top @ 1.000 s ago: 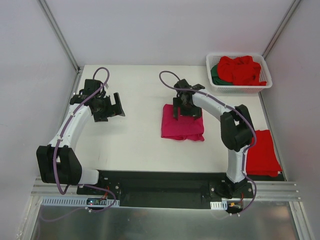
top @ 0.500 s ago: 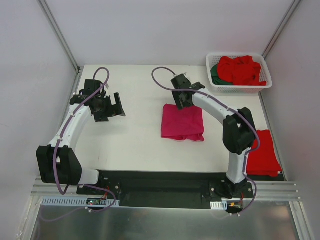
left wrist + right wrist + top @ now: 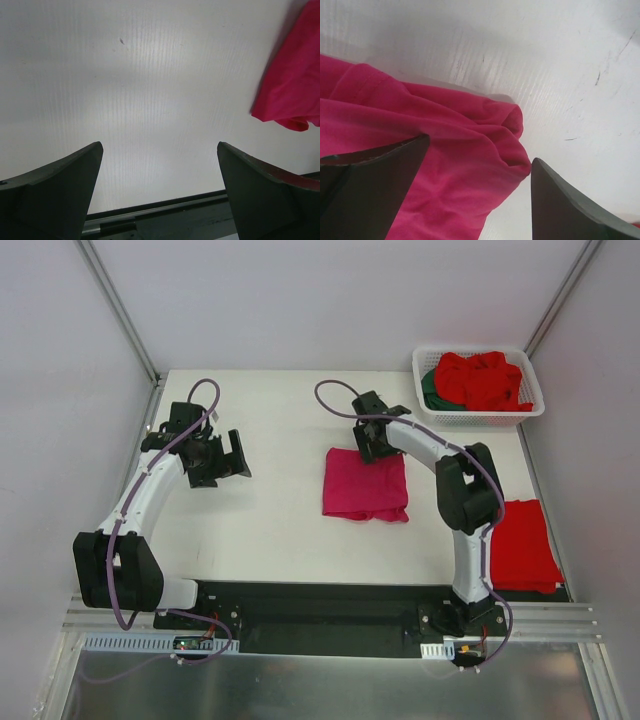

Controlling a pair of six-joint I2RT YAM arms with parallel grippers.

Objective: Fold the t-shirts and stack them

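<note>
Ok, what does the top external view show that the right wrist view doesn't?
Only top external: the white basket holding red shirts and a green shirt, the folded red shirt at the near right, the left hand. Only right wrist: the hem seam and rolled corner of the magenta t-shirt. Both: that t-shirt, the table, the open right hand over it.

Green t-shirt [image 3: 429, 390] mostly under red t-shirt [image 3: 482, 380]

No legible text, brand, number or sign showing in any view. Small electronics board [image 3: 190, 643] at bottom left of overhead view showing coloured specks only, too small for reading.
</note>
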